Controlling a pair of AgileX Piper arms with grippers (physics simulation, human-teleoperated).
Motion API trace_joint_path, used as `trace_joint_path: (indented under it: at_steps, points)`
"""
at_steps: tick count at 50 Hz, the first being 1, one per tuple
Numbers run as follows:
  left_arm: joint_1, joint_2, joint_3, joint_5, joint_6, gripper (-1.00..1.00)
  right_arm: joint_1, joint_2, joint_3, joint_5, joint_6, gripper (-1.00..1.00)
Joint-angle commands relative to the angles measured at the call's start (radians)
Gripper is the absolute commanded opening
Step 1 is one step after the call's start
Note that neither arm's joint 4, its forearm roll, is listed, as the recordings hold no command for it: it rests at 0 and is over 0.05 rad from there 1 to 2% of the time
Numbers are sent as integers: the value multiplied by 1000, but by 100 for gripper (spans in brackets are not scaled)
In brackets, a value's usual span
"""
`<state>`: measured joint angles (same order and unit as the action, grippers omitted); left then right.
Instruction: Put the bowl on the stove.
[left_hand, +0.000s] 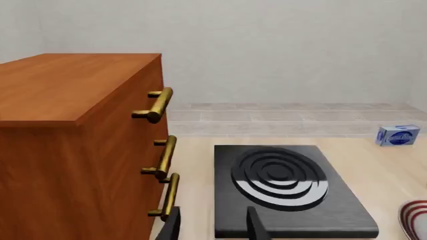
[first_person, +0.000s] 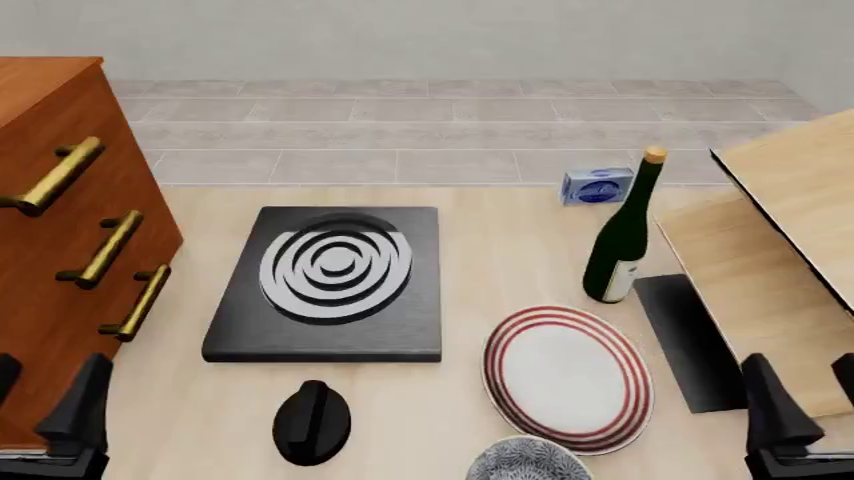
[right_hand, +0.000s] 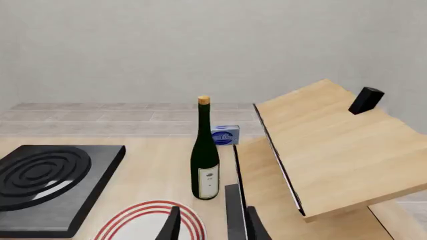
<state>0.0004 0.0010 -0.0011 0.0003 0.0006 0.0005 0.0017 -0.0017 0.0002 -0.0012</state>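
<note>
Though labelled, bottle (first_person: 623, 235) and blue box (first_person: 597, 186) stay unreadable.

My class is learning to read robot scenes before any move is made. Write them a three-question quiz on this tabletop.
1. True or false: the bowl already sits on the stove.
2. What stands upright beyond the plate? A) wine bottle B) kettle C) vase
3. Fill in: the drawer cabinet has ___ brass handles.

Key:
1. False; the bowl is at the near table edge, beside the black knob.
2. A, the wine bottle.
3. Three.
</note>
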Motion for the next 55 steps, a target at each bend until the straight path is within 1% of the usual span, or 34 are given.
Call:
trace_joint_path:
  at_steps: [1,11,14,17,19,22,23,25,26,28,29,30,31,32,33,34,35,37,40,41,42,43,45,47,48,49,51,52,53,55]
  points:
    - [5,2,-4,5,-3,100,3,2,-5,3,-6,100]
    - [9,1,-13,10,-1,100,24,1,-6,8,-30,100]
    - [7,1,-17,12,2,100,32,0,-14,17,-51,100]
    - [3,1,-17,12,4,100,56,3,-27,31,-98,100]
    - [-1,0,-18,13,4,100,89,0,-43,46,-143,100]
    - [-6,0,-17,10,6,100,140,0,-77,92,-188,100]
    - [-8,0,-15,8,8,100,172,-1,-86,114,-217,100]
    - [-10,0,-13,6,8,100,210,0,-92,138,-269,100]
    - [-12,0,-12,5,8,100,249,0,-98,163,-301,100]
    - [-13,0,-11,2,10,100,257,-1,-123,190,-323,100]
    - [-19,0,-7,-9,16,100,352,-1,-165,286,-449,100]
    - [-19,0,-7,-9,16,100,352,-1,-166,287,-449,100]
    - [-20,0,-5,-10,18,100,379,-1,-173,313,-475,100]
    - [-21,0,-4,-10,17,100,379,-1,-173,313,-475,100]
    - [-22,0,-3,-11,17,100,402,-1,-180,336,-493,100]
    - [-23,0,-3,-12,20,100,416,-1,-193,368,-488,100]
    - [-23,0,-2,-13,21,100,425,-1,-201,382,-493,100]
    - [-25,-1,-1,-14,22,100,435,0,-204,413,-521,100]
    - [-30,-1,0,-17,22,100,456,2,-221,454,-533,100]
    - [-30,-1,0,-18,21,100,462,7,-226,471,-529,100]
    - [-31,-1,0,-19,20,100,484,10,-241,483,-510,100]
    - [-34,-1,0,-18,20,100,500,12,-233,492,-543,100]
    - [-34,-1,0,-19,21,100,522,24,-226,507,-575,100]
    - [-35,-1,0,-20,20,100,536,29,-220,511,-586,100]
    - [-37,-1,0,-22,22,100,560,43,-217,525,-606,100]
    - [-39,-1,0,-23,23,100,559,53,-213,529,-616,100]
    - [-41,-1,0,-25,20,100,602,66,-215,545,-616,100]
    - [-41,-1,0,-25,20,100,602,66,-215,545,-616,100]
    - [-44,-1,0,-25,23,100,620,70,-206,558,-639,100]
    - [-43,-1,0,-27,19,100,635,76,-203,567,-648,100]
